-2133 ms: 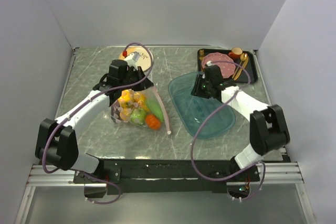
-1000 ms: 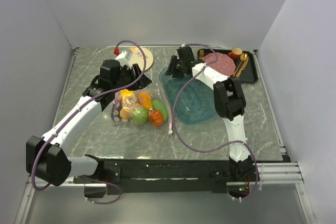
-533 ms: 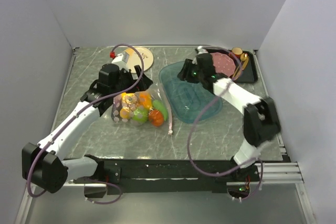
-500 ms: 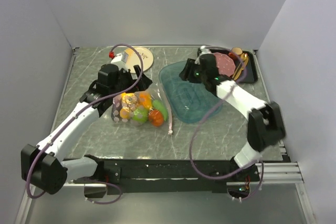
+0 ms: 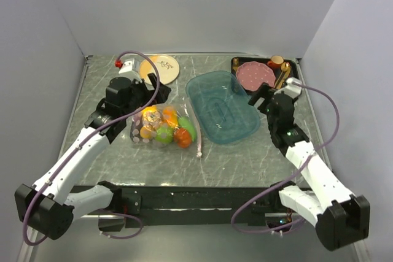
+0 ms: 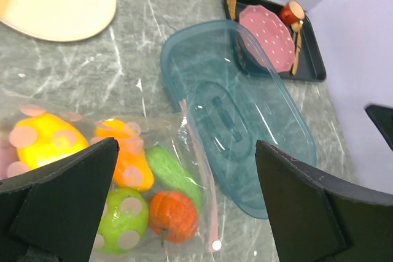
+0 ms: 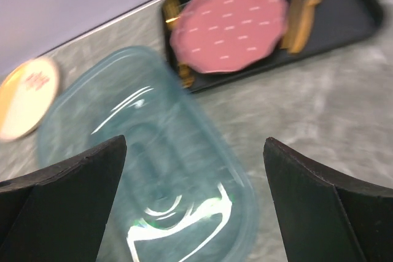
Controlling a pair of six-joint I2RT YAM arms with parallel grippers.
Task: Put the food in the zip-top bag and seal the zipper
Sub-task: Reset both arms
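We see both arms with jaws spread wide and holding nothing: the left gripper (image 5: 153, 92) hovers just behind the zip-top bag (image 5: 184, 113), the right gripper (image 5: 260, 97) beside the teal tray (image 5: 222, 113). The bag lies on the table (image 5: 245, 159) with the food (image 5: 162, 134) inside, its zipper (image 5: 195, 129) next to the tray.
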